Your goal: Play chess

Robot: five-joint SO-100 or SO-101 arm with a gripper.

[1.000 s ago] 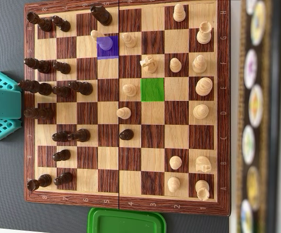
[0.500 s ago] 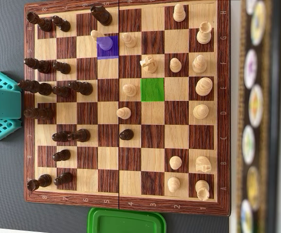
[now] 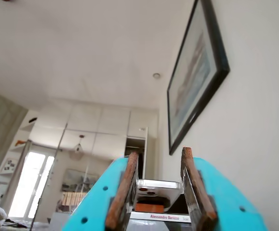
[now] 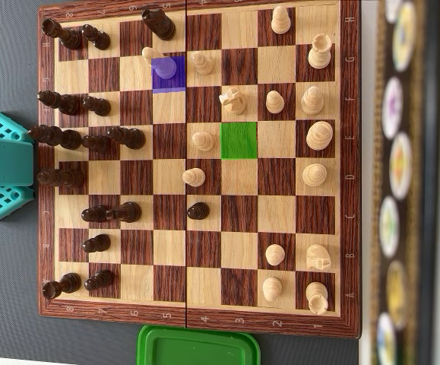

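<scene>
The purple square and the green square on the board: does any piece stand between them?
In the overhead view, no piece stands between the purple square and the green square; one light piece, apparently a knight, stands off to the side, up against the green one.

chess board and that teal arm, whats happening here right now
A chess game is mid-play on the wooden board, but nothing is being handled. The teal arm sits off the board's left edge in the overhead view. In the wrist view the gripper points up at the ceiling and wall, jaws apart and empty. One square is marked purple with a light piece on it, and an empty square is marked green.
</scene>
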